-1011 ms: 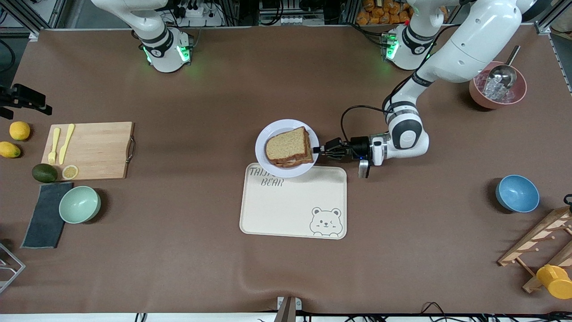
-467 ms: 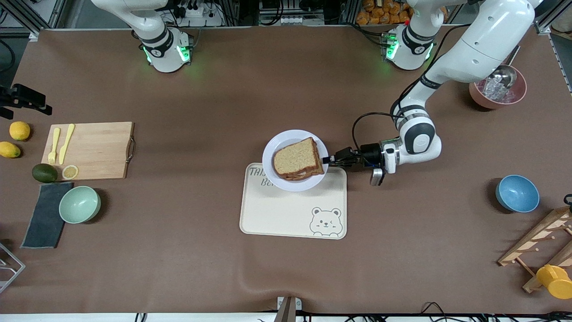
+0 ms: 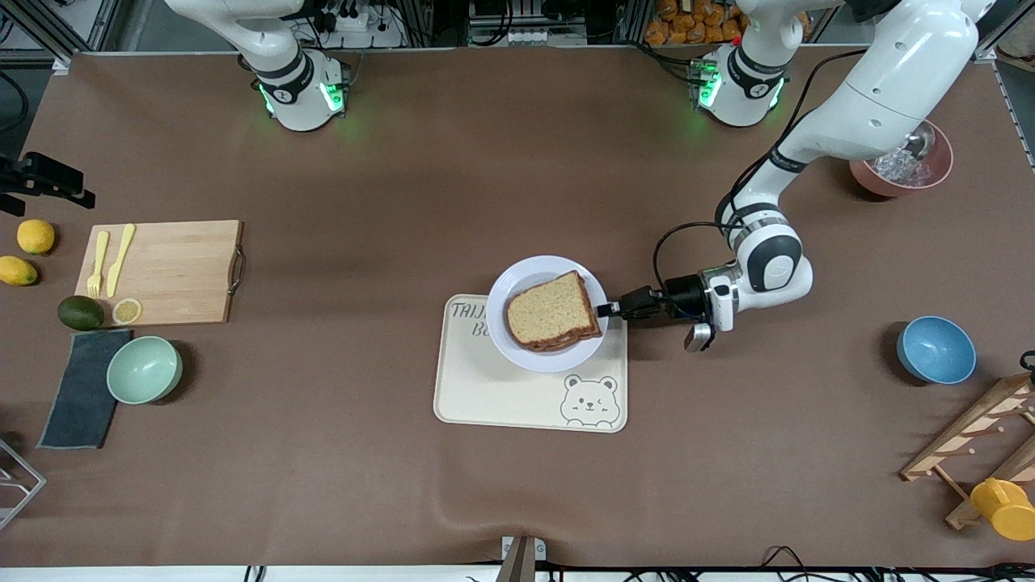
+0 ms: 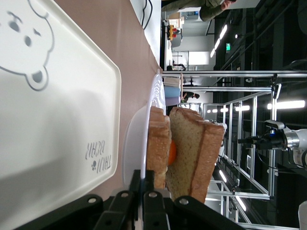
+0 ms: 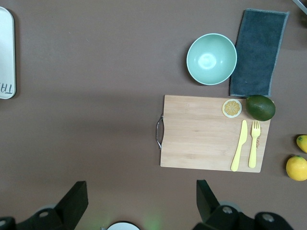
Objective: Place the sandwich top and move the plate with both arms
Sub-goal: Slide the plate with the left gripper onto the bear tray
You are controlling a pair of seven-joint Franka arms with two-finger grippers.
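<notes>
The left pincer (image 3: 608, 308), right of centre in the front view, is clamped shut on the rim of the plate (image 3: 505, 289), which hangs above the cream bear tray (image 3: 485, 396) at the frame's middle. In the left wrist view the plate (image 4: 136, 148) stands clear of the tray (image 4: 57, 143), with a gap between them, so it seems to be held up by that one edge grip. The sandwich top (image 3: 554, 311) already lies on the stack, its corner just beside the fingers.

The main risk, as I judge it, is the one-sided hold: with the load out past the fingers, the plate could sag or twist in the grip, and the sandwich top could slide off the egg slice (image 4: 158, 143) beneath it. A quick stop or a tilted set-down would cause that. The plate could also land half on the tray's raised lip and rock.

The right pincer (image 5: 139, 203) waits, fingers spread wide and empty, high above the bench (image 5: 96, 96) over the wooden cutting board (image 5: 211, 134), at the left edge of the front view. It gives no support.
</notes>
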